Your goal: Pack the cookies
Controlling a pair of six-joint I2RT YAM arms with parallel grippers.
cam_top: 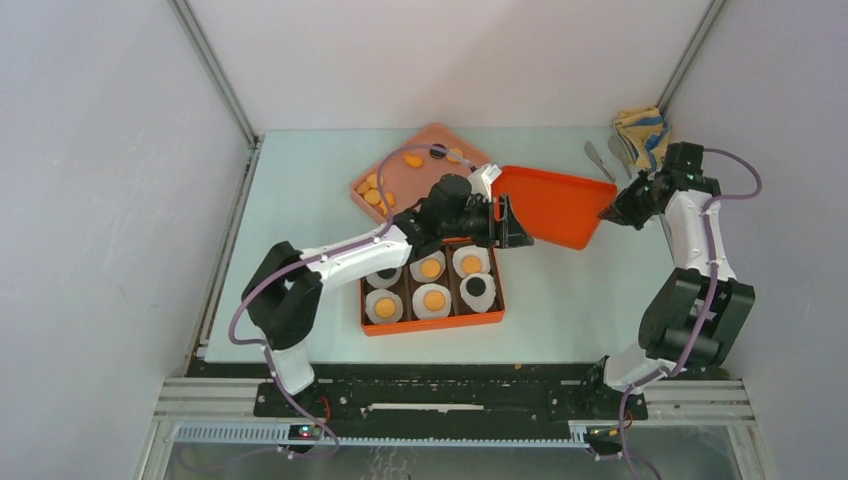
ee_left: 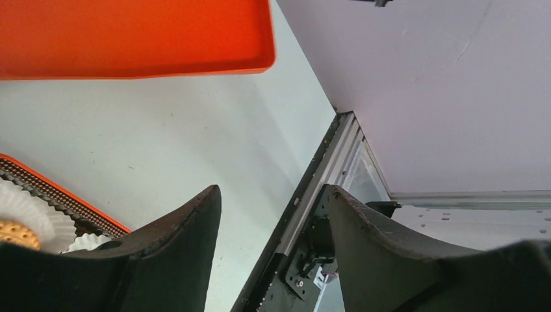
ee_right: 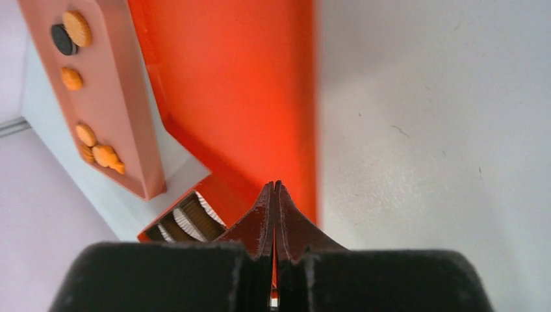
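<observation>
An orange box holds several white paper cups, each with a cookie: most orange, two black. More loose cookies lie on the pink tray behind it; they also show in the right wrist view. My right gripper is shut on the right edge of the orange lid and holds it tilted; its jaws pinch the lid's rim. My left gripper is open and empty by the lid's left edge, its jaws wide apart below the lid.
A folded cloth and a metal utensil lie at the back right corner. The box's corner with a cookie shows at the left of the left wrist view. The table edge and rail run near.
</observation>
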